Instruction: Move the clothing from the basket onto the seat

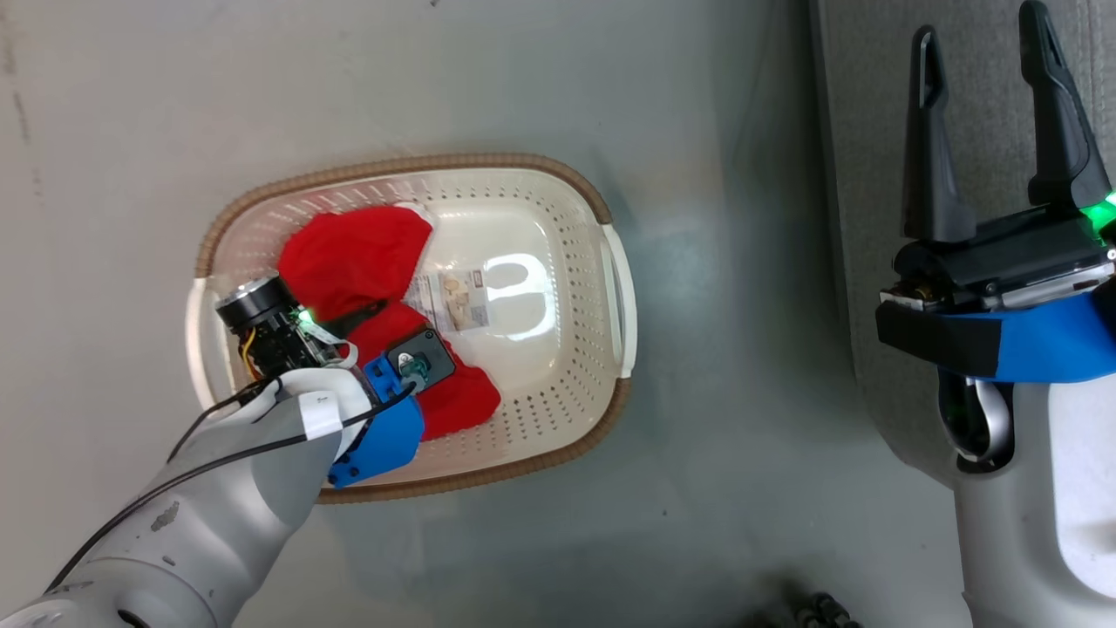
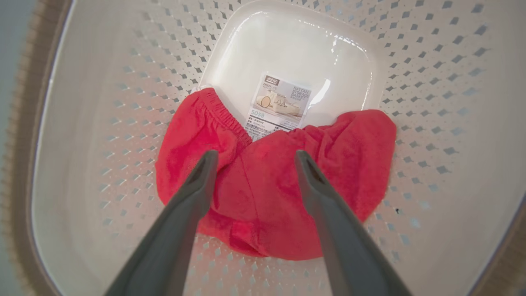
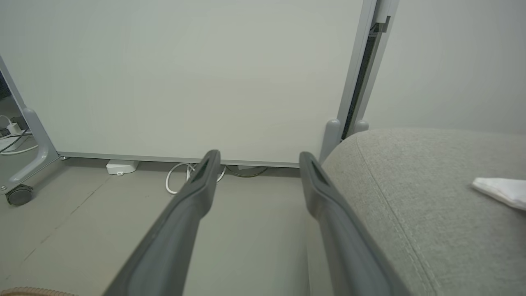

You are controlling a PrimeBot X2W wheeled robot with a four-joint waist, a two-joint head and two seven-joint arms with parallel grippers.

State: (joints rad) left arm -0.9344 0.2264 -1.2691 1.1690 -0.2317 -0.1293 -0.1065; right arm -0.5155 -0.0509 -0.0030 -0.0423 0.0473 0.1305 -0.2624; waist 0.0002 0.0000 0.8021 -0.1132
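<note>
The left claw [image 2: 255,155] is spread wide, fingers pointing down into the basket [image 2: 431,61] w/ nothing pinched; its two tips sit over the middle of the clothing [image 2: 267,197], just above it or maybe touching – the wrist view can't settle which. The clothing is a crumpled red heap on the basket's bottom & up against the perforated wall nearest the arm, part-covering the label sticker [image 2: 279,102]; the head view shows it as two red lumps. It looks soft, light & limp: it should sag & trail when lifted, no breakage risk, some risk of a hem catching on the rim. Best hold is likely the thick bunched fold btwn the tips, pinched deep enough to gather several layers, not a thin edge that'd slip out. The basket stands on the grey floor [image 1: 715,366], its half away from the arm bare. The right claw [image 1: 978,35] is likewise spread & holding nothing, raised off to the right by the edge of the seat [image 3: 411,205], which is near the basket but apart from it; a small white item [image 3: 499,191] lies on that cushion.
</note>
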